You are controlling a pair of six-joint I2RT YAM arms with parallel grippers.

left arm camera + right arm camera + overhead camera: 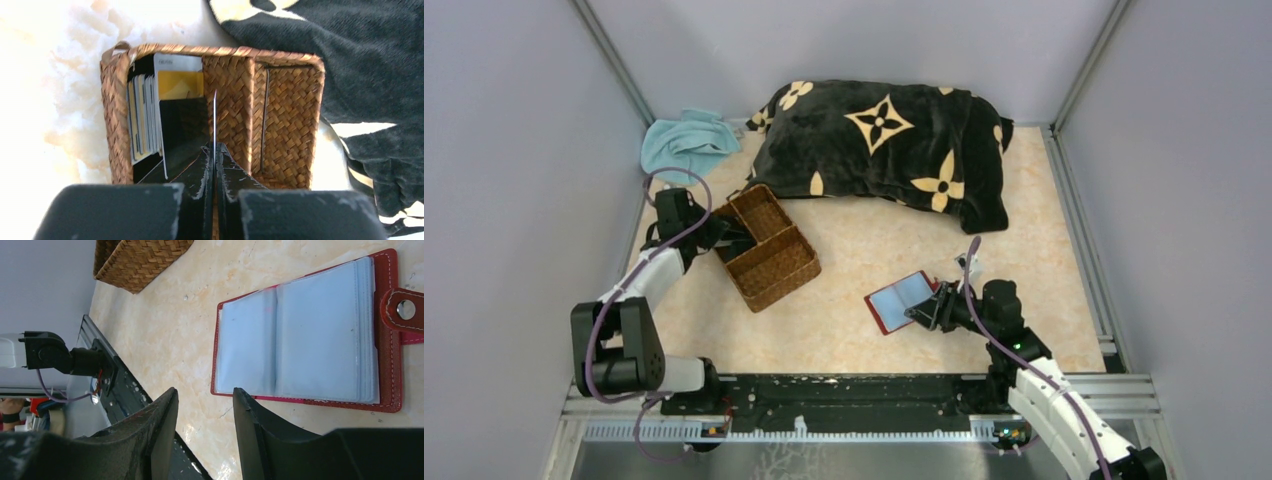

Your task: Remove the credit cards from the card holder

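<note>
At the rear left corner a teal cloth (686,140) lies crumpled on the tabletop (854,250). Just in front of it a woven basket (792,284) sits at an angle, split by partitions into three compartments, and the left arm reaches into it from the left. In the left wrist view the left tool (215,150) has its fingers pressed together on a thin card (215,117). The card is seen edge-on, upright over the compartment on that view's left, close to a partition. In the same compartment a stack of cards (145,120) stands on edge against the outer wall, its facing card white at the top with a yellow band. A thin dark sliver stands beside the partition in the next compartment; whether it is a card cannot be told. Behind and to the right of the basket a black pillow (884,150) with cream flower shapes lies across the back of the tabletop. Further right and nearer the arms, the red card holder (300,335) lies open and flat on the tabletop. Its pale blue sleeves face up and its snap strap (402,310) is folded out at one edge. The right tool (205,392) hovers just beside the holder's edge with its fingers apart, touching nothing.
</note>
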